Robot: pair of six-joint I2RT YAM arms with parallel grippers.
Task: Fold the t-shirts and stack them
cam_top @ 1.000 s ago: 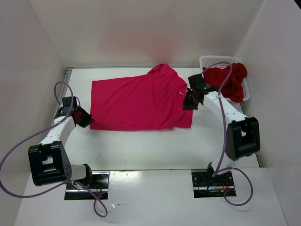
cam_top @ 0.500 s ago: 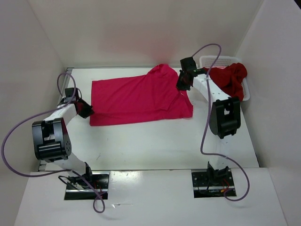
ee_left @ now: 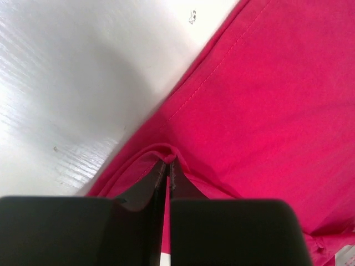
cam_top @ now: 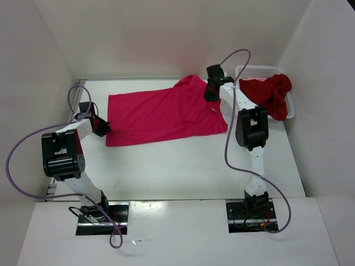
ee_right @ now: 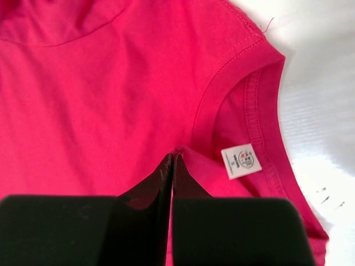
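The magenta-pink t-shirt lies spread across the back of the table, folded once lengthwise. My left gripper is shut on its near-left hem corner; the left wrist view shows cloth pinched between the jaws of the left gripper. My right gripper is shut on the shirt by the collar at the far right; the right wrist view shows the right gripper pinching cloth next to the white neck label. The dark red t-shirt lies heaped in the basket. The salmon-pink shirt just shows behind it.
A white mesh basket stands at the back right corner against the wall. White walls close in the table on the left, back and right. Purple cables loop off both arms.
Both grippers have carried the shirt's near edge toward the back, the right one up to the collar near the basket. The shirt's near edge now lies further back and the shirt looks narrower.
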